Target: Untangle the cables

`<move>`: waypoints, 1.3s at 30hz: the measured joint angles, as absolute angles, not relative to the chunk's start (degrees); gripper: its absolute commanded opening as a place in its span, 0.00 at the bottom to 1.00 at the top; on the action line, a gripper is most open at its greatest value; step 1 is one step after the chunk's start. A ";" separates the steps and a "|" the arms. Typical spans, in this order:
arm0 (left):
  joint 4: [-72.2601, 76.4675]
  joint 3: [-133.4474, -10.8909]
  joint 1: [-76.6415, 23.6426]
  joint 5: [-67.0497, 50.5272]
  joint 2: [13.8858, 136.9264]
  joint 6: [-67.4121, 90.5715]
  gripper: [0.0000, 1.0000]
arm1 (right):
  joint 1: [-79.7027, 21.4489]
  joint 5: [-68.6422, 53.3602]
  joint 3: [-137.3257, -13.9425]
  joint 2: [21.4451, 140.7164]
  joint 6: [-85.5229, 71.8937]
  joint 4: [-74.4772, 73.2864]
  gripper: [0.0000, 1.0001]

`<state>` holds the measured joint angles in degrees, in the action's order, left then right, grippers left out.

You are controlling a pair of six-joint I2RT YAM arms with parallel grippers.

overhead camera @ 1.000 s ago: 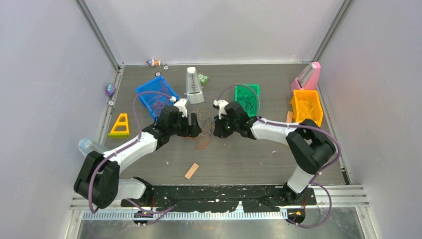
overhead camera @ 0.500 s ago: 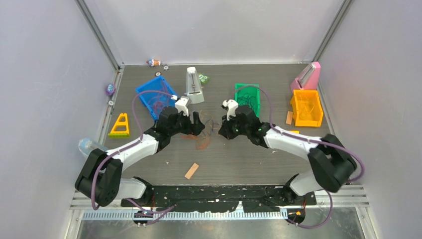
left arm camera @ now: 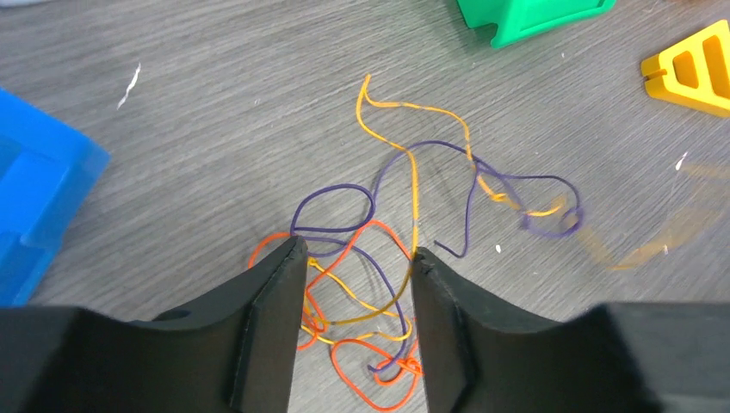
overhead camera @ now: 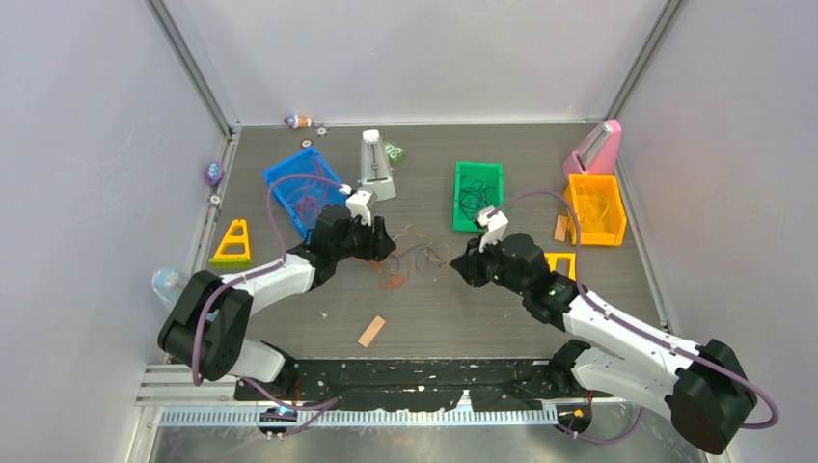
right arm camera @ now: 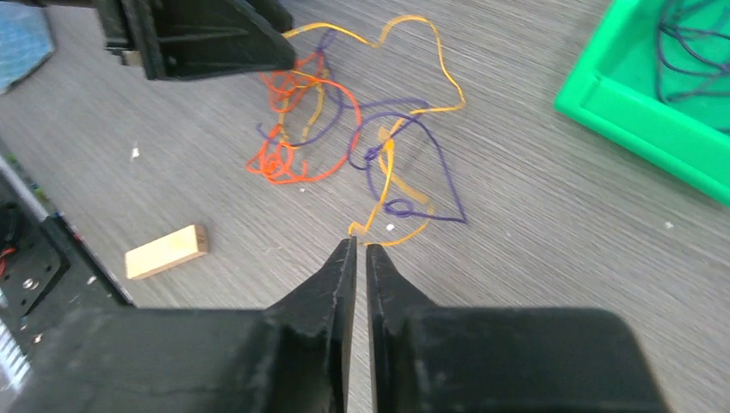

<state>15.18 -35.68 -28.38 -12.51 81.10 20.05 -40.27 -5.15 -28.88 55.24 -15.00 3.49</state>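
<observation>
Grey wood-grain table (overhead camera: 453, 313) is giving us open room on the near side of the cables (overhead camera: 407, 257), where only a wooden stick (overhead camera: 371, 331) is lying. We are seeing tighter edges farther back. A blue tray (overhead camera: 304, 188) is sitting just behind the left claw (overhead camera: 384, 253), a green tray (overhead camera: 477, 193) is sitting behind the right claw (overhead camera: 453, 267), and a yellow bin (overhead camera: 593, 207) is sitting near the right wall.

Against the frame a second ago, the right arm is now reaching in from the near right corner rather than from the right side. Its claw is sitting farther right and higher up, and the cables are drawn out after it. The left claw is sitting almost where it was.

In the left wrist view the left claw (left arm camera: 357, 251) is standing open, its fingers straddling the red and orange loops of the cables (left arm camera: 414, 198) without pinching them. In the right wrist view the right claw (right arm camera: 355, 243) is closed to a slit, nipping the orange one of the cables (right arm camera: 275, 163) at its tips.

The cables are lying at the table's middle, their long axis running left to right between the two claws, with the red knot at the left end and a loose orange end pointing toward the far wall
</observation>
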 measured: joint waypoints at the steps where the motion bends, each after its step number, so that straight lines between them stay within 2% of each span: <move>1: 15.18 -35.88 -28.38 -12.64 81.34 20.03 0.34 | -40.27 -4.16 -28.03 54.57 -15.29 3.57 0.30; 3: 15.14 -36.53 -28.38 -13.04 82.00 19.53 0.24 | -40.27 -1.87 -26.37 53.71 -16.29 3.84 0.48; 6: 14.76 -37.85 -28.38 -13.56 83.22 19.03 0.19 | -40.27 0.62 -25.71 53.89 -17.06 3.81 0.52; 8: 14.48 -38.39 -28.38 -13.74 83.66 18.90 0.16 | -40.27 1.96 -25.71 54.04 -17.32 4.01 0.64; 9: 14.33 -38.54 -28.38 -13.72 83.74 18.85 0.08 | -40.27 2.28 -25.71 54.08 -17.54 4.03 0.73; 10: 14.06 -38.70 -28.38 -13.72 83.77 18.85 0.01 | -40.27 2.74 -25.71 54.17 -17.61 4.14 0.76; 11: 13.67 -38.92 -28.38 -13.74 83.79 18.87 0.00 | -40.27 3.05 -25.71 54.37 -17.87 4.36 0.79; 17: 12.14 -39.20 -28.69 -13.72 83.09 17.26 0.00 | -40.27 3.44 -25.71 54.98 -17.89 4.91 0.82; 24: 5.04 -40.88 -34.68 -13.74 73.69 14.35 0.00 | -40.27 -0.03 -26.39 55.79 -15.94 6.48 0.82; 27: 2.07 -44.27 -36.53 -15.38 69.84 14.66 0.00 | -40.27 -4.45 -27.11 57.10 -14.94 9.67 0.81; 34: -7.14 -59.77 -37.01 -23.99 68.82 17.32 0.00 | -40.27 -15.92 -27.42 59.90 -15.00 21.76 0.89; 37: -9.45 -65.21 -37.74 -27.14 69.45 18.13 0.00 | -40.27 -20.95 -27.57 61.28 -15.16 26.52 0.88; 39: -10.28 -66.89 -38.26 -28.84 69.63 19.05 0.00 | -40.29 -22.81 -27.57 62.39 -15.51 28.82 0.79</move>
<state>-10.28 -66.89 -38.26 -28.84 69.63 19.05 -40.29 -22.81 -27.57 62.39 -15.51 28.82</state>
